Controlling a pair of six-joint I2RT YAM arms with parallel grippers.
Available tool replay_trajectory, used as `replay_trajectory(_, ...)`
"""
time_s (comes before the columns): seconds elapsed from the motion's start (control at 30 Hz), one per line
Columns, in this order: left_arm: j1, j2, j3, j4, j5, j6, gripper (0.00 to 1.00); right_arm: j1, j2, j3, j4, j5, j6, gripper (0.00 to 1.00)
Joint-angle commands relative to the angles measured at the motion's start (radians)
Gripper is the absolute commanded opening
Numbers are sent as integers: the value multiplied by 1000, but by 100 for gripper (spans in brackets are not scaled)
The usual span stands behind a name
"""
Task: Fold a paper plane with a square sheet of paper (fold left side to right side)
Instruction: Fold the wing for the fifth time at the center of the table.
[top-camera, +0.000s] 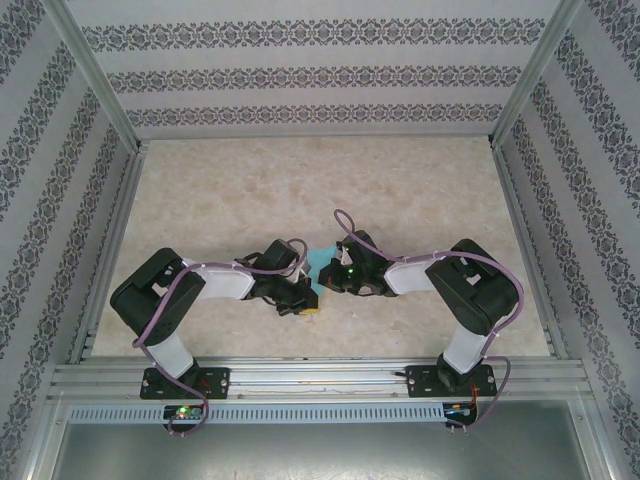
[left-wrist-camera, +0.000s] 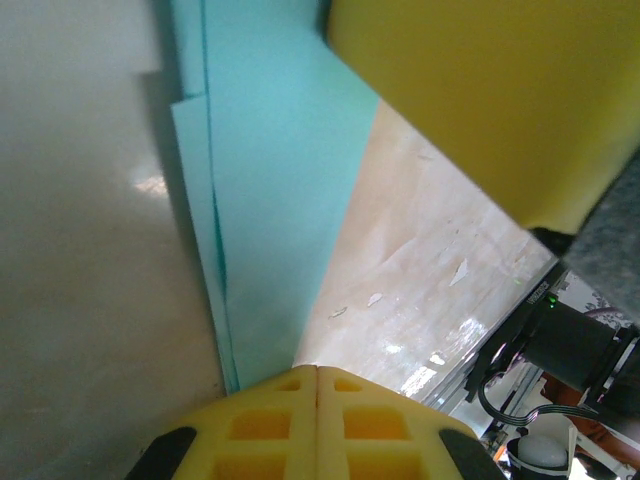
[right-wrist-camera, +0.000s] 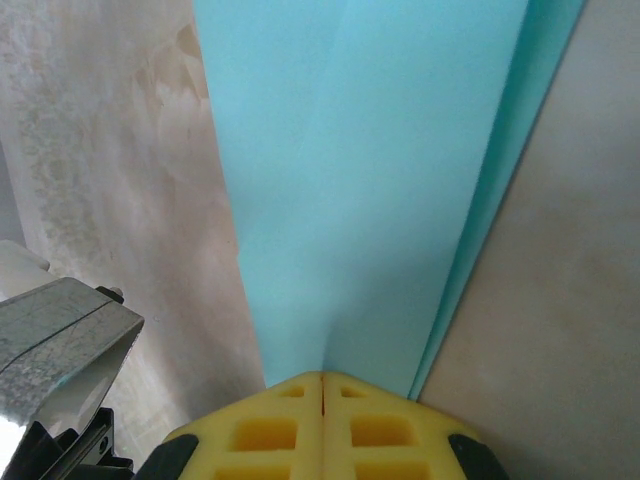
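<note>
presently, item: paper (top-camera: 322, 262), turquoise, part-folded, lying at mid table (top-camera: 300, 180) between the two wrists, largely covered by them in the top view.

condition: in the left wrist view a long narrow shape (left-wrist-camera: 270, 200) is seen, with a second layer showing as a thin strip along its left edge. In the right wrist view a broad panel (right-wrist-camera: 370, 180) is seen, with a darker folded layer along its right edge and a faint crease running toward the fingers.

left gripper (top-camera: 308, 306): closed, yellow fingers met at a seam, tips set at the narrow end of the paper. Whether the paper is pinched or only pressed cannot be told.

right gripper (top-camera: 334, 278): closed likewise, tips at the paper's near end, the crease pointing at the seam. Pinched or pressed: cannot be told.

step judged in hand: a left-to-right fold being set, the layers not yet squared.

handling notes:
- one end should be pinned flat while the other is worked, so that the thin sheet is not dragged across the smooth table.
- edges are best matched before any crease is pressed; the offset strip suggests a slight misalignment.
- pressure is best run along the crease outward from the pinned end, lightly, as such paper is likely to buckle or tear.
- crowding of the two wrists is to be watched.
</note>
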Motion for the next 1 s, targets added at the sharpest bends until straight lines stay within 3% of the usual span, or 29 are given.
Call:
replay_trajectory(0.0,-15,2,-22,-3,-3,-15,1,33,118,-40,-177,119,-42,0)
replay_trajectory(0.97,-16,-31,-92,-24,7,-5,0,34,139,-26,-195,123,-47,0)
